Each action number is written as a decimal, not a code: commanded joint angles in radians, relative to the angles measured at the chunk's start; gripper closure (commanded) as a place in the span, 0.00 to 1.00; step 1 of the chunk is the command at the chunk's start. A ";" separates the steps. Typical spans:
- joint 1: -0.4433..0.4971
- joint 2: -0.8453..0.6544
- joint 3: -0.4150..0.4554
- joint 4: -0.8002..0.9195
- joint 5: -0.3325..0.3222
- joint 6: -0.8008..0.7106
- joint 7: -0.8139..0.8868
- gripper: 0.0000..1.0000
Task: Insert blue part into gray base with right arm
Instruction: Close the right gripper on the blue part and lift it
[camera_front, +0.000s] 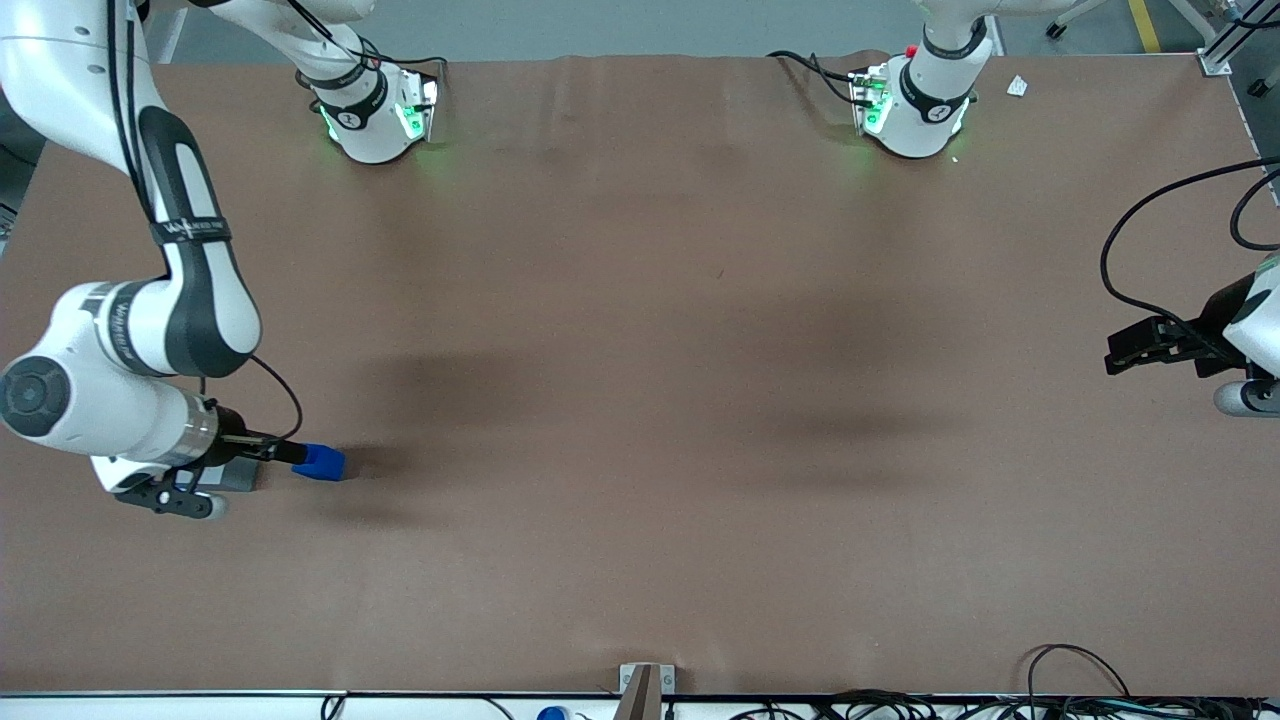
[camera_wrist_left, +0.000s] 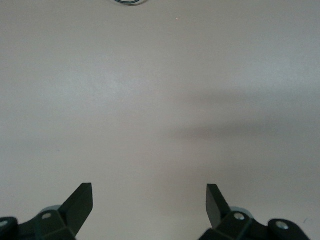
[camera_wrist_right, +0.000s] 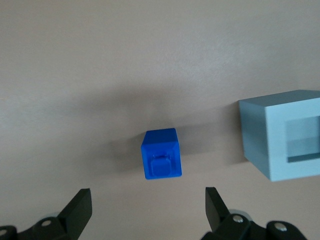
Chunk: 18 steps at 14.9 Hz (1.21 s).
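Observation:
The blue part (camera_front: 320, 462) (camera_wrist_right: 161, 154) rests on the brown table (camera_front: 640, 400) toward the working arm's end, its notched top facing up. The gray base (camera_wrist_right: 282, 135) stands beside it with a gap between them, its square socket showing. In the front view only a gray sliver of the base (camera_front: 238, 476) peeks out from under the arm's wrist. My right gripper (camera_front: 285, 452) (camera_wrist_right: 147, 192) hovers above the blue part. It is open, with the fingers spread wider than the part and nothing between them.
Both arm pedestals (camera_front: 375, 115) (camera_front: 915, 105) stand at the table edge farthest from the front camera. The parked arm's black gripper (camera_front: 1160, 345) hangs at its end of the table. A small bracket (camera_front: 640, 685) and cables (camera_front: 1080, 690) line the near edge.

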 joint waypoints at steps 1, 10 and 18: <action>0.000 0.020 -0.003 -0.027 -0.007 0.056 0.018 0.00; 0.013 0.064 -0.004 -0.081 -0.007 0.150 0.018 0.00; 0.016 0.067 -0.003 -0.085 -0.065 0.180 0.008 0.00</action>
